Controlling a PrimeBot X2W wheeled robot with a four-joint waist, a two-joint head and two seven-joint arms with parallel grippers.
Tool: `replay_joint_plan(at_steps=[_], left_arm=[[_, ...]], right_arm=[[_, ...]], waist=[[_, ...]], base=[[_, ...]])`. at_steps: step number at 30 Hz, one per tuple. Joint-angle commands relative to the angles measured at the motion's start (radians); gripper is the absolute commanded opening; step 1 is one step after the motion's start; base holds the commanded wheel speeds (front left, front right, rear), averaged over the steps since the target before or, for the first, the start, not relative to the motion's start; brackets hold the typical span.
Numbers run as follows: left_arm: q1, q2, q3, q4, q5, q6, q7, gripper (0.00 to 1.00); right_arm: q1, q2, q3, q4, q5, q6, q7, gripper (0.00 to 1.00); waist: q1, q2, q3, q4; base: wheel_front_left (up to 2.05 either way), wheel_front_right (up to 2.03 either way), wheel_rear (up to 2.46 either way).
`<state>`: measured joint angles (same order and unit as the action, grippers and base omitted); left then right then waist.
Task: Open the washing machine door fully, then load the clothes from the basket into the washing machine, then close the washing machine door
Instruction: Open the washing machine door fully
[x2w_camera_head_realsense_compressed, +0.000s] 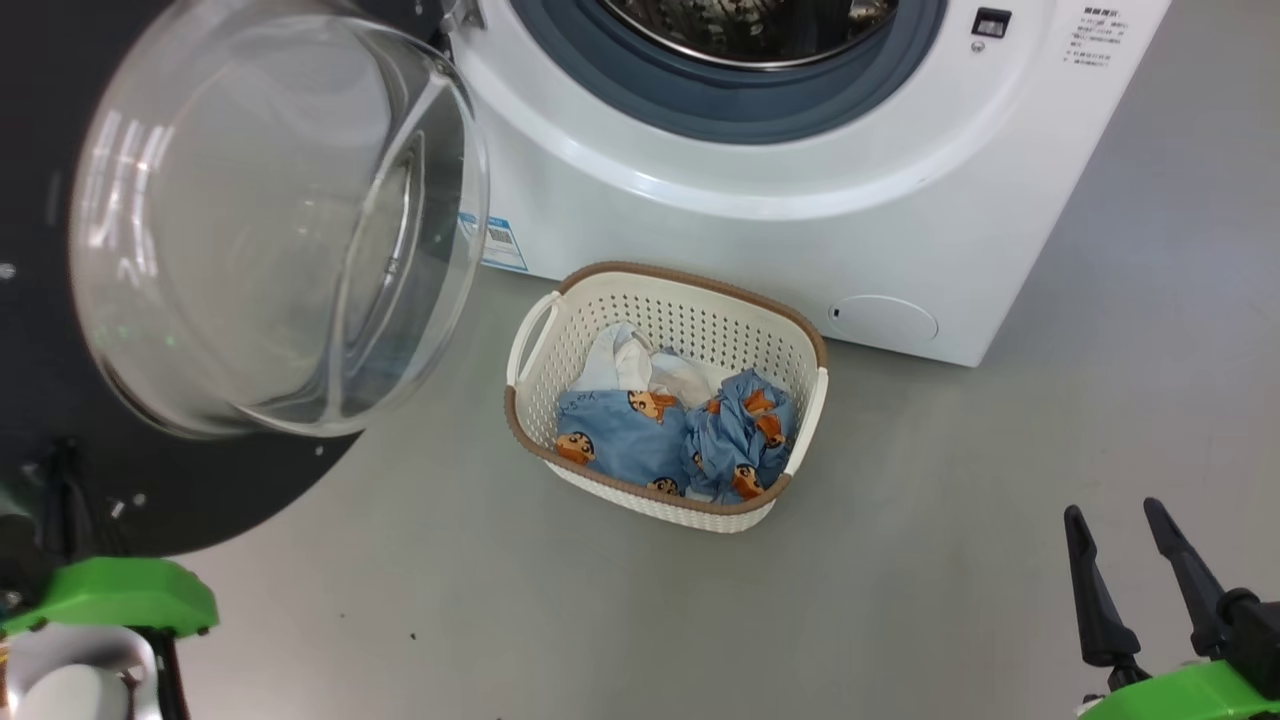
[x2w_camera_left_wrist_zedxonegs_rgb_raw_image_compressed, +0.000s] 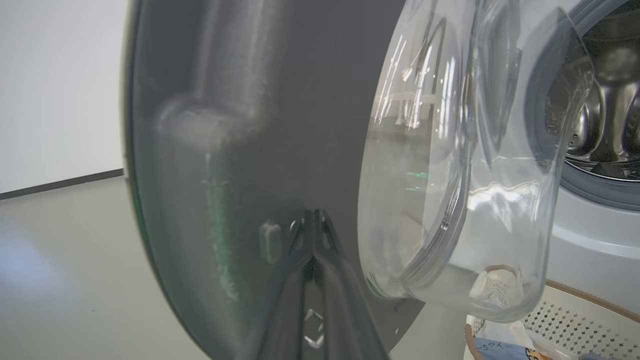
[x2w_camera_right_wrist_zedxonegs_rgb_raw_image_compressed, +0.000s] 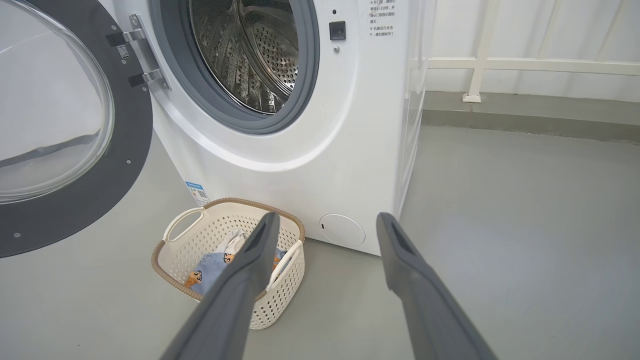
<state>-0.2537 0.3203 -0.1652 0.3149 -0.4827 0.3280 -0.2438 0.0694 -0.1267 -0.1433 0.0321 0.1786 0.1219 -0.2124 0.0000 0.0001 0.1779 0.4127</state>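
Note:
The washing machine (x2w_camera_head_realsense_compressed: 760, 200) stands with its door (x2w_camera_head_realsense_compressed: 280, 220) swung open to the left, so the steel drum (x2w_camera_right_wrist_zedxonegs_rgb_raw_image_compressed: 250, 55) is exposed. The door's clear glass bowl (x2w_camera_left_wrist_zedxonegs_rgb_raw_image_compressed: 475, 175) bulges toward me from its black rim (x2w_camera_left_wrist_zedxonegs_rgb_raw_image_compressed: 250, 125). My left gripper (x2w_camera_left_wrist_zedxonegs_rgb_raw_image_compressed: 314, 215) is shut, and its joined tips rest against that dark rim. The cream basket (x2w_camera_head_realsense_compressed: 530, 400) sits on the floor before the machine and holds blue printed and white clothes (x2w_camera_head_realsense_compressed: 640, 430). My right gripper (x2w_camera_head_realsense_compressed: 1113, 512) hangs open and empty at the lower right, well clear of the basket (x2w_camera_right_wrist_zedxonegs_rgb_raw_image_compressed: 165, 260).
Grey floor (x2w_camera_head_realsense_compressed: 950, 560) spreads around the basket. The machine's front carries a round lower hatch (x2w_camera_head_realsense_compressed: 885, 318) and a blue sticker (x2w_camera_head_realsense_compressed: 495, 240). A white railing (x2w_camera_right_wrist_zedxonegs_rgb_raw_image_compressed: 480, 60) runs behind the machine's right side. A pale wall with a dark skirting (x2w_camera_left_wrist_zedxonegs_rgb_raw_image_compressed: 60, 185) lies beyond the door.

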Motion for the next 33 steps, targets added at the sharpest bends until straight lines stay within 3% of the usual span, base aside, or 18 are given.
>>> replay_joint_plan(at_steps=[1,10,16,33], left_arm=[[-0.054,0.051,0.07,0.016,-0.013,-0.014,-0.01,0.0],[-0.16,0.062,0.174,0.145,0.0,-0.105,-0.018,0.0],[-0.213,0.054,0.249,0.186,0.039,-0.141,-0.018,0.0],[-0.282,0.046,0.412,0.286,0.12,-0.2,-0.018,0.0]], right_arm=[[-0.034,-0.017,0.021,-0.031,0.006,0.009,-0.001,1.0],[-0.053,-0.037,0.019,-0.058,0.009,0.009,0.012,1.0],[-0.07,-0.062,0.013,-0.072,0.017,0.009,0.019,1.0],[-0.084,-0.073,0.014,-0.084,0.016,0.009,0.03,1.0]], waist=[[0.0,-0.0001,0.016,-0.007],[0.0,-0.0001,0.076,-0.013],[0.0,-0.0001,0.118,-0.017],[0.0,-0.0001,0.132,-0.023]], base=[[0.0,0.0,0.0],[0.0,0.0,0.0],[0.0,0.0,0.0],[0.0,0.0,0.0]])
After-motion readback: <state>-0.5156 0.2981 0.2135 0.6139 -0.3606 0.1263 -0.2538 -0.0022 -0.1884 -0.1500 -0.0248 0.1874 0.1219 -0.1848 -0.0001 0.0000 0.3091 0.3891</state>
